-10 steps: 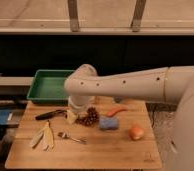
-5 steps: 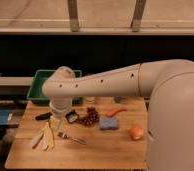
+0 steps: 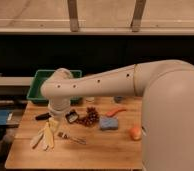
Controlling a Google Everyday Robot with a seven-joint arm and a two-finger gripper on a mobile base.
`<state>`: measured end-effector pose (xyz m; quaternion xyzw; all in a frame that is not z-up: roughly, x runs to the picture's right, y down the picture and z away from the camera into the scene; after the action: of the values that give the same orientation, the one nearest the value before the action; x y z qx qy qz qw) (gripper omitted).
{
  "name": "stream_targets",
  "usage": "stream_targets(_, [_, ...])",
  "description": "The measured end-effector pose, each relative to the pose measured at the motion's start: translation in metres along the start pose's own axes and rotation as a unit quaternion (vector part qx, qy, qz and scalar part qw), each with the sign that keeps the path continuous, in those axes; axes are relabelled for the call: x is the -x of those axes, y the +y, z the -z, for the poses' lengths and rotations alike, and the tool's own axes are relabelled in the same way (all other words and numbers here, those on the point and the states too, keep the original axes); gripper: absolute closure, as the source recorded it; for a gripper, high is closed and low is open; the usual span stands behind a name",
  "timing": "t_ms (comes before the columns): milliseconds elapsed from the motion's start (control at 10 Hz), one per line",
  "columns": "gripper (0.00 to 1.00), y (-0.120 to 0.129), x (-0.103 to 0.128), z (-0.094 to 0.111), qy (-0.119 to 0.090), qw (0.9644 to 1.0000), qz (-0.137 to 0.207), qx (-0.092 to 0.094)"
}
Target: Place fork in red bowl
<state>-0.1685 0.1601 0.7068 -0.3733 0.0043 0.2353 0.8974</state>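
Observation:
The fork [image 3: 72,137] is small and silvery and lies flat on the wooden table [image 3: 90,152], near its front left. My white arm reaches in from the right across the table. Its gripper [image 3: 70,116] hangs low over the table's left part, just behind and above the fork, between a black-handled utensil [image 3: 42,116] and a bunch of dark grapes [image 3: 89,118]. It holds nothing that I can see. No red bowl shows in this view; it is hidden or out of view.
A green rectangular tray [image 3: 39,87] stands at the back left, partly behind my arm. A yellow banana peel [image 3: 45,134] lies left of the fork. A blue sponge [image 3: 108,123], an orange carrot-like piece [image 3: 115,112] and an orange fruit [image 3: 135,132] lie to the right.
My arm has swung to the left and nearer the camera, so it fills more of the view. The gripper end has moved left over the table. The fork has not moved.

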Motion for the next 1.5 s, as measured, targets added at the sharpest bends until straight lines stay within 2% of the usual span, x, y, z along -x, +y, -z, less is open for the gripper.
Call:
stream_targets(100, [0.28,0.007,0.003,-0.018,0.004,0.9999,0.005,0.013])
stream_targets(300, [0.28,0.013,0.006,-0.036,0.009,0.9995,0.009,0.027])
stream_targets(1100, [0.28,0.012,-0.006,-0.071,0.018,0.9979,-0.013,0.061])
stream_targets(1500, [0.28,0.012,-0.006,-0.072,0.022,0.9979,-0.015,0.059])
